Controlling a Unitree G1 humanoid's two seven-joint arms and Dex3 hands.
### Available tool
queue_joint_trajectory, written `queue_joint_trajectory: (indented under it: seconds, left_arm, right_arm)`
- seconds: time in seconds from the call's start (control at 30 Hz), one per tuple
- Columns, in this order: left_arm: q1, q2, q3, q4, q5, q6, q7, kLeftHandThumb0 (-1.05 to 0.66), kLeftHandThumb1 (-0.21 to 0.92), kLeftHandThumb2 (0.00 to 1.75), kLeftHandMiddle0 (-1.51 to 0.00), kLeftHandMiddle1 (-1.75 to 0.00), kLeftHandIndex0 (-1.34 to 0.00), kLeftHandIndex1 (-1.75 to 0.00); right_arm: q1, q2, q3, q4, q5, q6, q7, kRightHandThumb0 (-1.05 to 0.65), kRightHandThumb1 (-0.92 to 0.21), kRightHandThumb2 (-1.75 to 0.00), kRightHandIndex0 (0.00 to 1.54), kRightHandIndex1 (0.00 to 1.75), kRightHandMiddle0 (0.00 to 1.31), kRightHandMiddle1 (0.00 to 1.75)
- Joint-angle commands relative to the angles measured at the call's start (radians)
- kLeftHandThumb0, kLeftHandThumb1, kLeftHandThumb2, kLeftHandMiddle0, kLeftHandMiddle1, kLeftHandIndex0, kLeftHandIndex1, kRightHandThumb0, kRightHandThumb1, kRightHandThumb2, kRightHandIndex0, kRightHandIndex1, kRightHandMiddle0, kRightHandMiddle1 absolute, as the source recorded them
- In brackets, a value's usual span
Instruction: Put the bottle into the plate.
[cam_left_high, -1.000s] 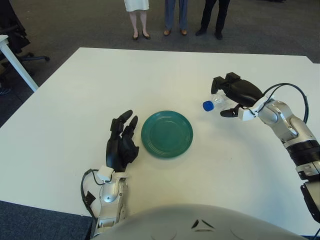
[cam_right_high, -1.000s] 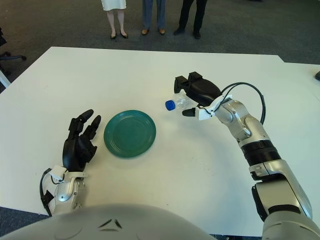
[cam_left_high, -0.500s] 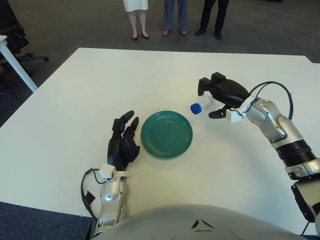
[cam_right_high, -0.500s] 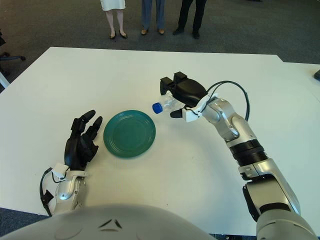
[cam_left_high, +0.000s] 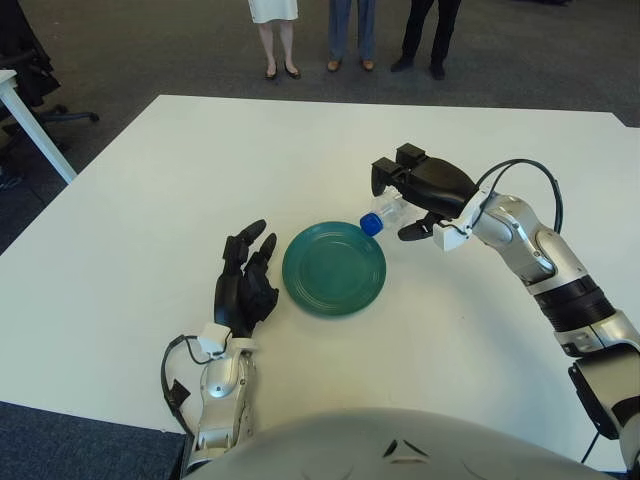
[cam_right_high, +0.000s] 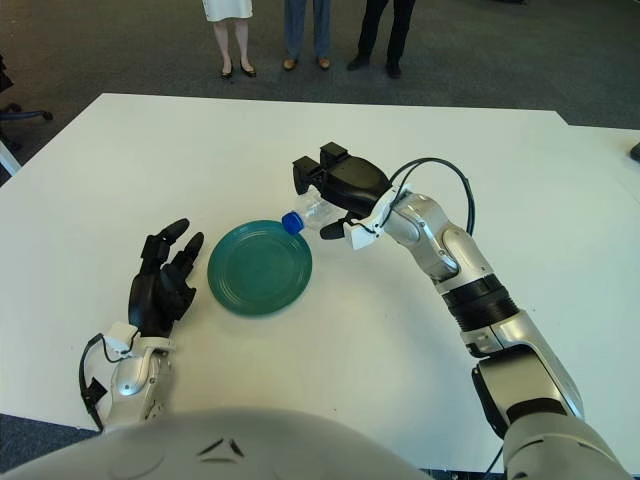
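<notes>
At the far left edge we see part of a second white table (cam_left_high: 20, 110) with a dark office chair (cam_left_high: 40, 75) beside it. The main white table (cam_left_high: 150, 200) fills most of the view.

On the left side, our left hand (cam_left_high: 245, 285) shows just left of the plate, palm toward it. Its black fingers (cam_left_high: 250, 245) are extended and slightly spread, and they hold nothing. A black cable (cam_left_high: 172, 385) loops beside the silver wrist below it.

The green plate (cam_left_high: 334, 268) lies flat on the table near the centre. It carries nothing on its surface.

To the right of the plate, our right hand (cam_left_high: 425, 190) is above the table, with its fingers curled around a clear plastic bottle (cam_left_high: 390, 212). The bottle is held nearly horizontal, with its neck pointing toward the plate. Its blue cap (cam_left_high: 371, 224) shows at the upper right rim of the plate; we cannot tell whether the cap touches the rim or is above it. Most of the bottle body is hidden by the fingers.

The silver right arm (cam_left_high: 530, 260) extends to the lower right, with a black cable (cam_left_high: 525, 175) arching over the forearm.

Beyond the far table edge, the legs of three people (cam_left_high: 350, 35) stand on the dark carpet.
</notes>
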Motion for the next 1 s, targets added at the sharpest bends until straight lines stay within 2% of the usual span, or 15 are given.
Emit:
queue_joint_trajectory:
  seconds: [0.0, 0.3, 0.67, 0.97]
  left_arm:
    - [-0.012, 0.004, 0.01, -0.005, 0.016, 0.017, 0.018, -0.75, 0.92, 0.96, -0.6, -0.02, -0.2, -0.9]
    - [-0.036, 0.005, 0.034, 0.014, 0.02, 0.07, 0.045, -0.76, 0.92, 0.98, -0.6, -0.02, -0.19, -0.89]
    - [-0.056, 0.0, 0.041, 0.036, 0.056, 0.079, 0.089, -0.8, 0.92, 0.99, -0.6, -0.02, -0.17, -0.88]
    - [-0.061, -0.004, 0.043, 0.046, 0.063, 0.071, 0.099, -0.81, 0.92, 0.99, -0.59, -0.01, -0.15, -0.88]
  right_arm:
    - [-0.021, 0.021, 0.023, -0.027, 0.006, -0.012, 0.029, -0.47, -0.34, -1.28, 1.21, 1.75, 0.59, 1.75]
    - [-0.028, 0.087, 0.065, -0.091, 0.013, 0.036, 0.113, -0.47, -0.35, -1.27, 1.19, 1.75, 0.59, 1.75]
    - [-0.033, 0.123, 0.083, -0.077, 0.025, -0.006, 0.123, -0.48, -0.33, -1.3, 1.2, 1.75, 0.6, 1.75]
    - [-0.019, 0.152, 0.107, -0.083, 0.031, -0.005, 0.136, -0.47, -0.36, -1.27, 1.16, 1.75, 0.58, 1.75]
